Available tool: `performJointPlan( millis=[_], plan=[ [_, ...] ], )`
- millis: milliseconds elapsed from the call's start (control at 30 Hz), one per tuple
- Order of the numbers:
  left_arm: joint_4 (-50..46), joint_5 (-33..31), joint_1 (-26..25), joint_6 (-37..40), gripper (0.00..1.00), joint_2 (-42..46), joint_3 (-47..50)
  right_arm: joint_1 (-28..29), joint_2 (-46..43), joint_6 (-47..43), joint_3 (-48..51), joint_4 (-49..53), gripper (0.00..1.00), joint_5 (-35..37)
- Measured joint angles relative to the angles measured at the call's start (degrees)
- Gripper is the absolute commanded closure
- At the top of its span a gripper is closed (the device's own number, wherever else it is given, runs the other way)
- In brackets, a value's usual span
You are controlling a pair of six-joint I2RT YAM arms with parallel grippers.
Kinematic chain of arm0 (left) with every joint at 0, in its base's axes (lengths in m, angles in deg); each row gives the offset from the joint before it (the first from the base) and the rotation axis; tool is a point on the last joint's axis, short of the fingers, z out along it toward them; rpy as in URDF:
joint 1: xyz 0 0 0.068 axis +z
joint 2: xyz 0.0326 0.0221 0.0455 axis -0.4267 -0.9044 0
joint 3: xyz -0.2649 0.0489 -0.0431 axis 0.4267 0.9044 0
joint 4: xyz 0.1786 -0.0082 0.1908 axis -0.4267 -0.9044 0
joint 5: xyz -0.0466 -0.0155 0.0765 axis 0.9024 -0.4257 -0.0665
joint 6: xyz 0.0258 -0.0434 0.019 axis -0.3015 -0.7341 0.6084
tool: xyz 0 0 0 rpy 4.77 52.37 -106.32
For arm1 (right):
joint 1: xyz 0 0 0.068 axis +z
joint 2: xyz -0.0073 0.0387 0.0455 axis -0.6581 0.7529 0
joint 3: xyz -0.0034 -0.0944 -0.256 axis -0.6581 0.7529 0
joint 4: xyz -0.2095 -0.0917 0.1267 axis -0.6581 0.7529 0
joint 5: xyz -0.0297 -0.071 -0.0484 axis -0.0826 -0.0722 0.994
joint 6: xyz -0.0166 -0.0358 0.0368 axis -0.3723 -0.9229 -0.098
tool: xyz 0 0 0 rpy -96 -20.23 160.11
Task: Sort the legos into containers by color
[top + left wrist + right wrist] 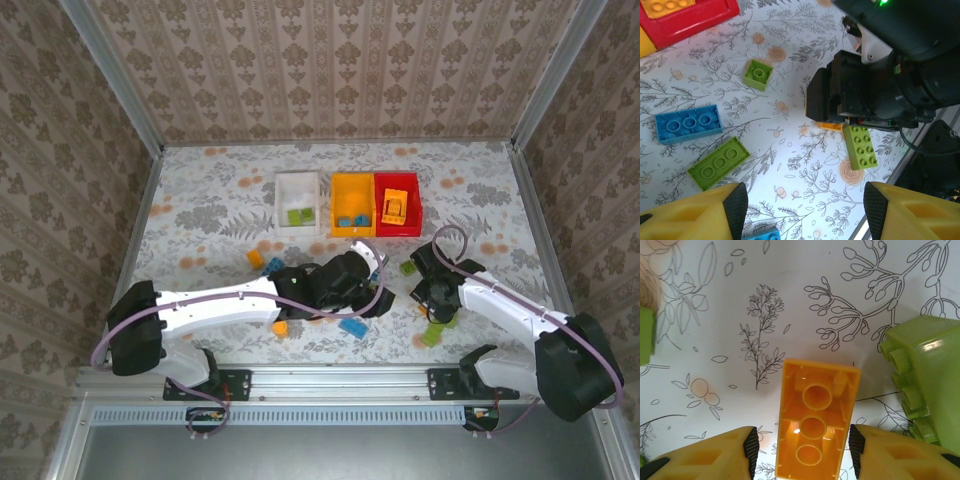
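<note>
Orange brick (815,430) lies hollow side up on the worktop (740,300), near and right of centre, between the right claw's (802,442) parted fingers, unclamped. A green brick (925,380) sits just beside. The left claw (805,200) hangs open and empty.

Overhead from behind; two close wrist views down onto table (200,205).

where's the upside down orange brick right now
In the right wrist view the orange brick lies hollow side up between the fingers of the right gripper, with a lime green brick close beside it.
</note>
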Motion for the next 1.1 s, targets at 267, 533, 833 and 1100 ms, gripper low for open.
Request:
performJointPlan(
  millis=[267, 533, 833, 1100],
  plan=[
    [-0.2, -1.3, 0.0, 0.0, 0.34, 0.1, -0.4, -0.9, 1.8, -0.3, 0.9, -2.9, 0.66, 0.0],
    [-3.0, -3.8, 2.2, -1.3, 0.34, 1.6, -0.8, -0.8, 1.9, -5.2, -3.1, -3.1, 0.75, 1.2],
    [-8.9, -3.1, 12.7, -5.0, 0.35, 4.1, -9.0, -1.5, 7.4, -21.4, -27.0, -0.5, 0.75, 4.2],
    [-16.7, 3.6, 24.2, -11.6, 0.34, 7.0, -11.7, -4.6, 29.5, -32.5, -48.5, 2.7, 0.72, 2.0]
  ],
)
